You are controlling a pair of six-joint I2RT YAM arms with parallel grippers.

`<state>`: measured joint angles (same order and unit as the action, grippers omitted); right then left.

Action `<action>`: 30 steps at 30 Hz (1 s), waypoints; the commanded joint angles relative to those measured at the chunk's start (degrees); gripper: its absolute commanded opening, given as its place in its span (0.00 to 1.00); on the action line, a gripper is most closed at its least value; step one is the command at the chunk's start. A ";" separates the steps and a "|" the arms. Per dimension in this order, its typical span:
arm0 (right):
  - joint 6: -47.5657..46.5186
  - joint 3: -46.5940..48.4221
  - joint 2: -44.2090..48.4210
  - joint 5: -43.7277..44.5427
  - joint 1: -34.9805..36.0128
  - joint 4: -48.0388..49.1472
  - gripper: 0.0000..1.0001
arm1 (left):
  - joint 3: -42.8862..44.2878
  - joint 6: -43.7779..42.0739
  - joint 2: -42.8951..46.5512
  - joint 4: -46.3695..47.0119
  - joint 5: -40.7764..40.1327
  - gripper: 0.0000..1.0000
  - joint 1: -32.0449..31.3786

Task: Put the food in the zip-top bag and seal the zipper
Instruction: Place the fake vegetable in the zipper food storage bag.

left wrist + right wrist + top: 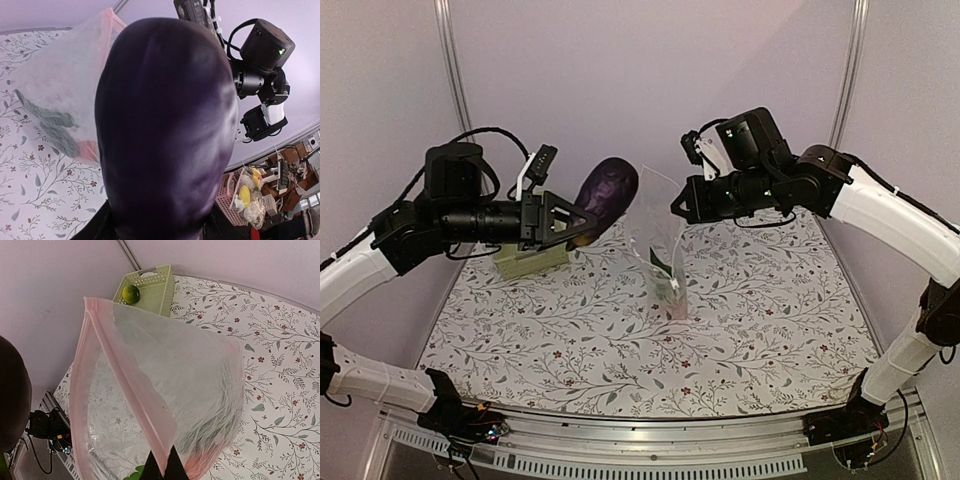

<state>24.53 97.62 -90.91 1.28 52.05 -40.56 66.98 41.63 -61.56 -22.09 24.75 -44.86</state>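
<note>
Filling the left wrist view, the eggplant (165,135) sits gripped at its base in the left gripper (565,222), whose jaws stand partly apart around the thick purple body. Its long axis runs straight out from the jaws, with the rounded tip leading up and away towards the other arm.

Just beyond that tip, ahead of the left gripper and slightly to its right, hangs the zip-top bag (660,240). The right gripper (682,208) is closed tight, pinching one lip of the bag at the pink zipper (125,385). From the right wrist, the two pink strips spread apart from a shared corner, so the mouth gapes, with the free lip sagging away from the pinched one. The opening seems to face up and towards the left arm, which makes that arm the one placed to feed it. Whether the eggplant's tip touches the bag's top corner I cannot tell.

Inside the bag, low down below the right gripper, lie dark green pieces (55,125) and a red-orange piece (89,147). Behind and below the left gripper, the pale green basket (147,287) holds one round green piece (130,294).

My judgement: the eggplant is wide against the mouth, so it must enter tip first along its own axis.
</note>
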 commanded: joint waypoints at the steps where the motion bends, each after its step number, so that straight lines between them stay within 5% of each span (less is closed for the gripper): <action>1: -0.98 1.78 -1.19 3.09 -0.02 -1.67 0.00 | 5.15 2.05 -4.78 -3.60 3.69 0.39 -4.67; 19: -4.74 2.04 -0.32 9.04 2.90 -4.62 0.00 | 14.91 3.72 -16.60 -24.44 2.01 0.37 -3.60; 30: -8.45 3.71 -1.92 12.78 6.24 -6.90 0.00 | 17.50 6.22 -19.65 -25.07 3.72 0.42 0.50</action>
<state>18.15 99.44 -91.29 11.68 57.17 -45.84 81.08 46.61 -79.42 -46.04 27.94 -46.02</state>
